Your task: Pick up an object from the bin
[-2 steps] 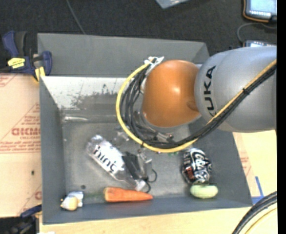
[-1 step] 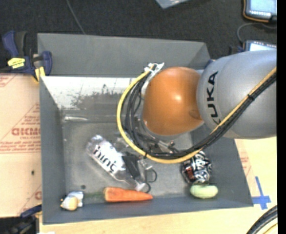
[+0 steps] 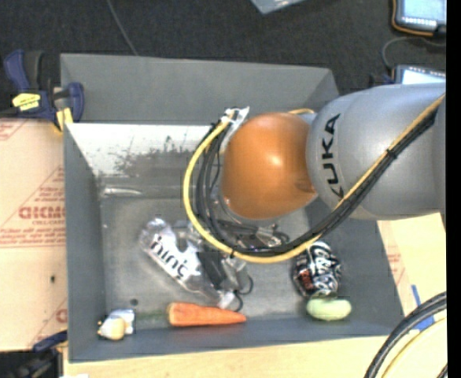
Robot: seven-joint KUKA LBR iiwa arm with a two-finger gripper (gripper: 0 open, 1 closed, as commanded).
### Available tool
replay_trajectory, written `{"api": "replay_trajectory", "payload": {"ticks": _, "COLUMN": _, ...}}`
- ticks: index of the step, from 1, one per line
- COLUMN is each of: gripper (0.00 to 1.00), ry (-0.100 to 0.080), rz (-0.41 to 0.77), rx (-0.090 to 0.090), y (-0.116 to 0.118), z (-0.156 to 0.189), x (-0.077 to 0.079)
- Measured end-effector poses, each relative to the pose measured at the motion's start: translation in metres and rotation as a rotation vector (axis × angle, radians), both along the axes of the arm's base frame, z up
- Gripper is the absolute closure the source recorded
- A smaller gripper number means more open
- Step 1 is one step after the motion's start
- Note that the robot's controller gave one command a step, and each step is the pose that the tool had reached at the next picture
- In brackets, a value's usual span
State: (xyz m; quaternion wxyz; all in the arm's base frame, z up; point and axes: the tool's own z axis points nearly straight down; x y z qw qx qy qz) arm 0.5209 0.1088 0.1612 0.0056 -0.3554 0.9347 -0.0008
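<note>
1. Grey metal bin point(image 3: 85, 235): gripper point(image 3: 224, 283) low near the front wall, at the right end of a clear crinkled plastic packet with black lettering point(image 3: 166, 252).
2. Orange carrot-shaped toy point(image 3: 205, 315) lies just beside it, along the front wall.
3. Grip open or closed: cannot tell.

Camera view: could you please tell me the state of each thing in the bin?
gripper, low in the bin, at the clear packet's edge.
clear packet, lying flat, partly under the gripper.
carrot, lying on its side by the near wall.
black-and-white thing, resting on the floor.
pale green oval, lying by the near wall.
white-yellow thing, in the near left corner.
</note>
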Motion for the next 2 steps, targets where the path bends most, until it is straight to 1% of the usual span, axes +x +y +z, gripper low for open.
{"api": "replay_trajectory", "payload": {"ticks": 1, "gripper": 0.00, "ry": -0.006, "rz": -0.029, "rx": 0.003, "y": -0.003, "z": -0.038, "x": 0.009}}
{"api": "replay_trajectory", "payload": {"ticks": 2, "gripper": 0.00, "ry": -0.006, "rz": -0.025, "rx": 0.001, "y": 0.006, "z": -0.056, "x": 0.024}}
